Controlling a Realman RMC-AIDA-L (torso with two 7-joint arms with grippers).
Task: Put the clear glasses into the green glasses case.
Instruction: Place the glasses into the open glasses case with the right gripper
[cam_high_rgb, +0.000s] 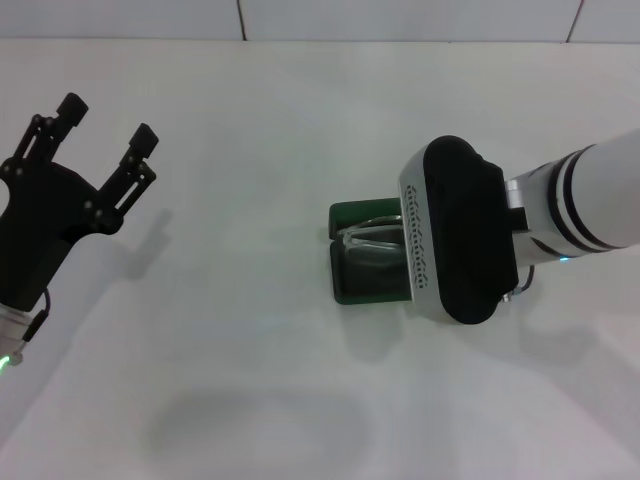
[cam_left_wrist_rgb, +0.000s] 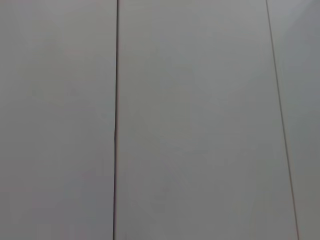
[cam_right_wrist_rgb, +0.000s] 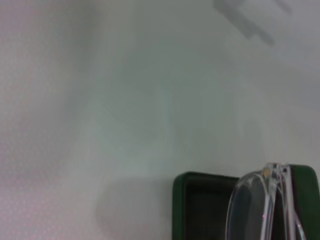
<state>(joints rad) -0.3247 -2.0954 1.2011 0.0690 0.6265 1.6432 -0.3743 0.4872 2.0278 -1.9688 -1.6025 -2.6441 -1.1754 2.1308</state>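
Observation:
The green glasses case (cam_high_rgb: 352, 214) lies open on the white table right of centre, its dark lining facing up. The clear glasses (cam_high_rgb: 366, 238) are over the open case, partly covered by my right arm's black and white wrist (cam_high_rgb: 455, 232). In the right wrist view a clear lens (cam_right_wrist_rgb: 250, 205) sits above the case's lining (cam_right_wrist_rgb: 200, 215). The glasses are held in my right gripper. My right gripper's own tips are hidden. My left gripper (cam_high_rgb: 106, 122) hangs open and empty at the far left.
The white table (cam_high_rgb: 250, 330) spreads wide around the case. A tiled wall (cam_high_rgb: 300, 18) runs along the far edge. The left wrist view holds only pale panels with dark seams (cam_left_wrist_rgb: 115, 120).

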